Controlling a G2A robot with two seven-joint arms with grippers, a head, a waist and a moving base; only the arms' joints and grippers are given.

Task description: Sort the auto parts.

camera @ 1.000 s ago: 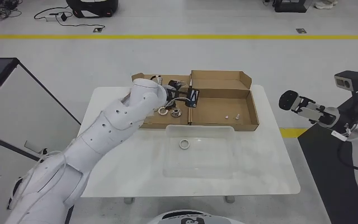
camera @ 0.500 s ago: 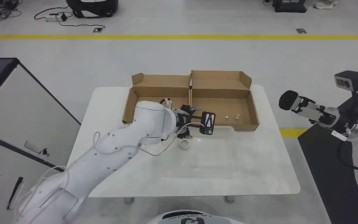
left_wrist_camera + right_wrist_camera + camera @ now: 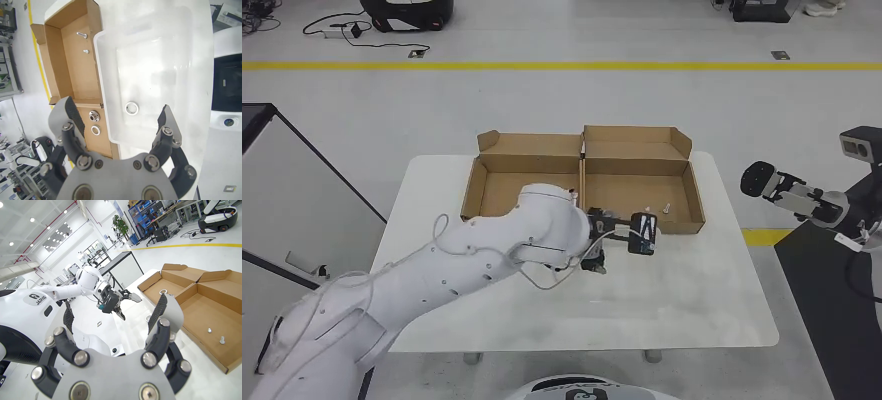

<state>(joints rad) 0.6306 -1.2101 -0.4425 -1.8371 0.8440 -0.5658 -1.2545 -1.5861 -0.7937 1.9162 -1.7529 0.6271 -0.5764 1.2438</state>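
**Left gripper** (image 3: pixel 117 105), centre of the top view. The arm extends across the worktop (image 3: pixel 702 290) with the wrist tilted down over the clear tray (image 3: pixel 97 62). Its fingers (image 3: pixel 72 111) are spread wide and hold nothing.

Just beyond the fingertips, a ring (image 3: pixel 132 108) lies flat on the tray floor. It appears to be machined metal, so it is probably stiff, smooth, dense for its size and not fragile. Its polished faces may slip. A hold across the outer rim, with the ribbed pads on opposite sides, would suit it.

Farther on, the cardboard box (image 3: pixel 632 195) stands just beside the tray.
- **Centre-left compartment (top view):** a flanged hub (image 3: pixel 94 116) and a second ring (image 3: pixel 96 130) lie near each other. The hub is probably best taken by its raised boss.
- **Centre-right compartment:** two bolts (image 3: pixel 86 51) lie apart. They are likely to roll and are best pinched across the shank.

Farthest away, at the right edge of the top view, the right gripper (image 3: pixel 115 306) hangs off the worktop. Its fingers are spread and empty.
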